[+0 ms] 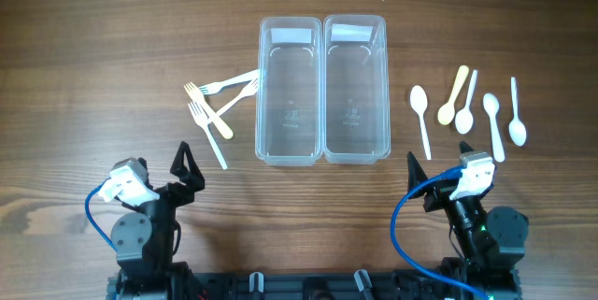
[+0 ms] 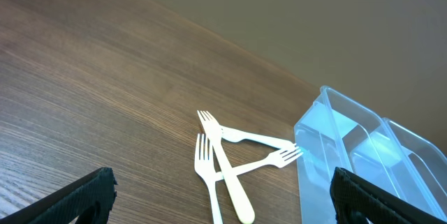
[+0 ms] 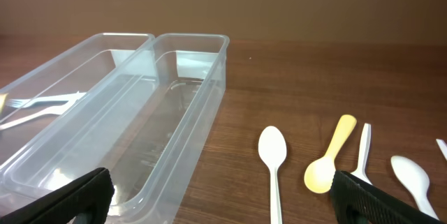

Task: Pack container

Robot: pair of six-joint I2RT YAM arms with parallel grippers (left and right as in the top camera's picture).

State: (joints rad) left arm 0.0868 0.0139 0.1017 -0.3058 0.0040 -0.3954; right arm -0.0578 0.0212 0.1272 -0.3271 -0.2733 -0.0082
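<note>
Two clear plastic containers stand side by side mid-table, the left one [image 1: 290, 94] and the right one [image 1: 355, 90], both empty. Several plastic forks [image 1: 213, 106] lie crossed to their left and show in the left wrist view [image 2: 223, 161]. Several plastic spoons [image 1: 467, 108] lie to the right, one cream-yellow [image 3: 330, 155], the others white [image 3: 272, 155]. My left gripper [image 1: 182, 177] is open and empty near the front left, short of the forks. My right gripper [image 1: 434, 183] is open and empty near the front right, short of the spoons.
The wooden table [image 1: 93, 76] spreads bare around the items. Blue cables loop by both arm bases at the front edge.
</note>
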